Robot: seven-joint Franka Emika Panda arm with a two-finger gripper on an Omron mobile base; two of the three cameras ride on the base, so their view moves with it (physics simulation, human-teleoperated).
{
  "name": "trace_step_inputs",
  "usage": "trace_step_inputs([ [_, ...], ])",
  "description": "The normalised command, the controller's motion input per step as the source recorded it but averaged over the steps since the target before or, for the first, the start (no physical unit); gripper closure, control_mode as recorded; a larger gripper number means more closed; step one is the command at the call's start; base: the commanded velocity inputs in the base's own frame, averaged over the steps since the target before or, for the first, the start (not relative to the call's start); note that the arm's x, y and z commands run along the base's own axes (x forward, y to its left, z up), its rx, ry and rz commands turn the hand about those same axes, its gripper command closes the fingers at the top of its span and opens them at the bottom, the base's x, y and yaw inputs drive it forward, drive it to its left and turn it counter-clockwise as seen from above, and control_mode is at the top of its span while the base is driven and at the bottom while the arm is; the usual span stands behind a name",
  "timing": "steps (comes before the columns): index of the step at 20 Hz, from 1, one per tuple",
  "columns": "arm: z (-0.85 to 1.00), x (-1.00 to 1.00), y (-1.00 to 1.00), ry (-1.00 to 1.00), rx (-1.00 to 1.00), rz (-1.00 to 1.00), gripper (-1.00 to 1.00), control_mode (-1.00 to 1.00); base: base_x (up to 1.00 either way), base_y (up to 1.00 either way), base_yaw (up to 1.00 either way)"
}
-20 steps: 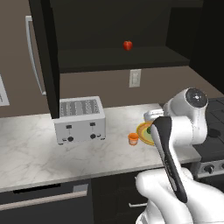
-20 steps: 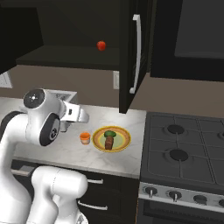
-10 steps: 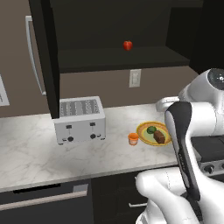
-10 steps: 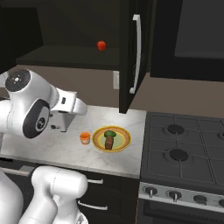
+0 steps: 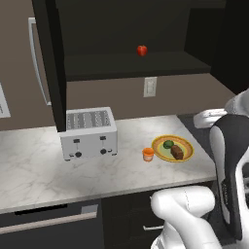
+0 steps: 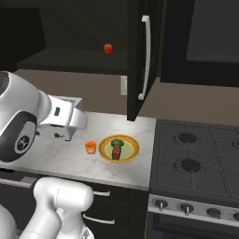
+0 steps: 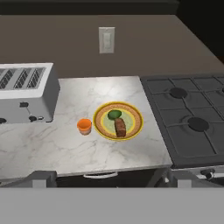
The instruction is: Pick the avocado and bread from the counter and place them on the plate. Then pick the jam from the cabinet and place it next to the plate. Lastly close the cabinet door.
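Note:
The plate (image 7: pixel 131 113) lies on the counter (image 7: pixel 65 148) with the dark green avocado (image 7: pixel 114 114) and the brown bread (image 7: pixel 120 127) on it. Just left of the plate stands the orange jam (image 7: pixel 84 126), upright. My gripper (image 7: pixel 109 180) hangs open and empty well above and in front of them, its fingertips (image 7: pixel 43 178) set wide apart. From the left base, the plate (image 5: pixel 187 146), avocado (image 5: pixel 168 144), bread (image 5: pixel 177 152) and jam (image 5: pixel 148 154) show beside my raised arm. The cabinet (image 5: pixel 121 63) is open, and its cabinet door (image 6: pixel 137 56) stands swung out.
A red round fruit (image 5: pixel 141 50) sits on the cabinet shelf. A silver toaster (image 5: pixel 89 133) stands left of the jam. A black stove (image 6: pixel 196 158) adjoins the counter on the right. A wall socket (image 7: pixel 106 40) is behind the plate.
My arm has drawn up and back from the jam and plate, gripper open the whole time. The jam stays standing beside the plate.

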Motion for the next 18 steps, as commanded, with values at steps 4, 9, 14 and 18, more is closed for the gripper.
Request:
trace_step_inputs([
  [4,0.27,-0.59,-0.29,-0.01,0.0,0.0,-1.0,-1.0,0.0,0.0,0.0],
  [9,0.21,-0.47,-0.36,-0.02,0.0,-0.01,-1.0,-1.0,0.0,0.0,0.0],
  [14,0.22,-0.27,-0.41,-0.06,0.0,0.0,-1.0,-1.0,0.0,0.0,0.0],
  [18,0.26,-0.12,-0.54,-0.11,0.0,0.0,-1.0,-1.0,0.0,0.0,0.0],
])
